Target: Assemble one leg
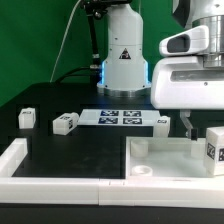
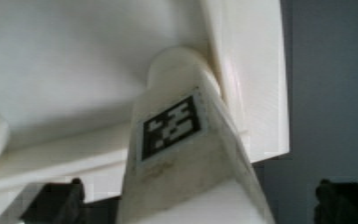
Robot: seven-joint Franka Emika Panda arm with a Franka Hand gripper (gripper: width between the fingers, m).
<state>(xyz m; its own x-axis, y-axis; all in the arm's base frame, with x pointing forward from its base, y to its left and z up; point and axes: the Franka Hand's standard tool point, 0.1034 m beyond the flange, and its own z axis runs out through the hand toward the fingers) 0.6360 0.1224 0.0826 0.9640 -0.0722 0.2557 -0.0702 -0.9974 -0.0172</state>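
A leg (image 1: 213,148), a small white post with a black-and-white tag, stands at the exterior view's right edge on the big white tray-like piece (image 1: 165,158). In the wrist view the leg (image 2: 190,135) runs from between my fingers to a rounded corner of the tray-like piece (image 2: 87,70). My gripper (image 1: 200,125) is over the leg. Its dark fingertips (image 2: 60,200) stand on either side of the leg with a gap on each side, so the gripper (image 2: 202,208) is open around the leg, not touching it.
The marker board (image 1: 120,117) lies in the middle. Loose legs lie at the exterior view's left (image 1: 26,118), left of the board (image 1: 65,123) and at its right end (image 1: 158,121). A white wall (image 1: 20,160) borders the front left. The robot base (image 1: 122,60) stands behind.
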